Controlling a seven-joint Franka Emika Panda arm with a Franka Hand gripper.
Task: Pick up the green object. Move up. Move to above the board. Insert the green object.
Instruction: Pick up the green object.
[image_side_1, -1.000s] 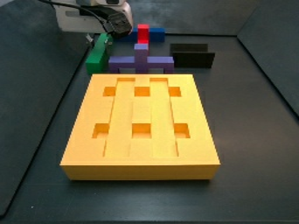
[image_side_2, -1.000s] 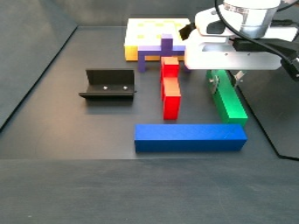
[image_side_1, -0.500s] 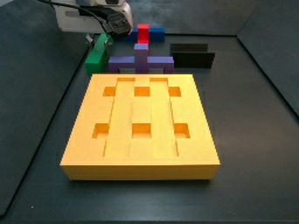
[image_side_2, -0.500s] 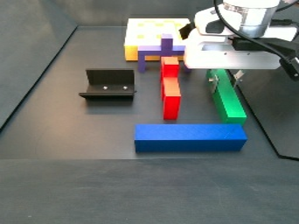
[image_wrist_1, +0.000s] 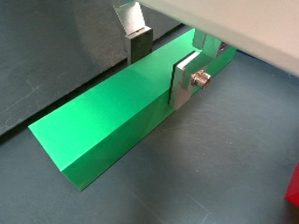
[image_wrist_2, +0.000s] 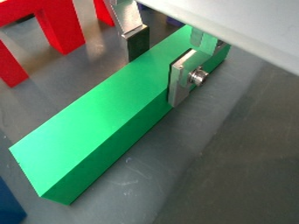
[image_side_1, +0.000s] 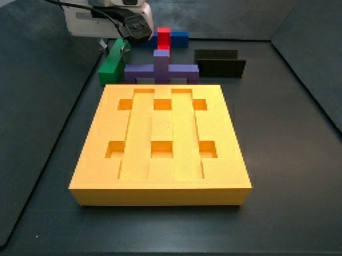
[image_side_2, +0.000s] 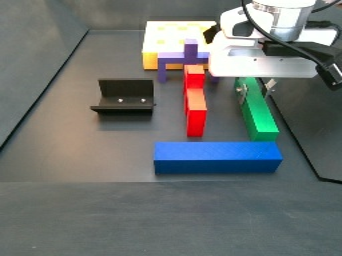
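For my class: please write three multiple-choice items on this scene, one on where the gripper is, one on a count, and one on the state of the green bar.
1. Where is the gripper?
A. over the board
B. astride the green object, near its middle
C. beside the fixture

2. How many square holes does the board show?
A. four
B. six
C. nine

3. What state is the green object in?
A. lying flat on the floor
B. standing in the board
C. lifted clear above the blocks

Answers:
1 B: in both wrist views a finger stands on each side of the bar.
2 B: a side view shows two rows of three.
3 A: in a wrist view its underside meets the floor along its length.
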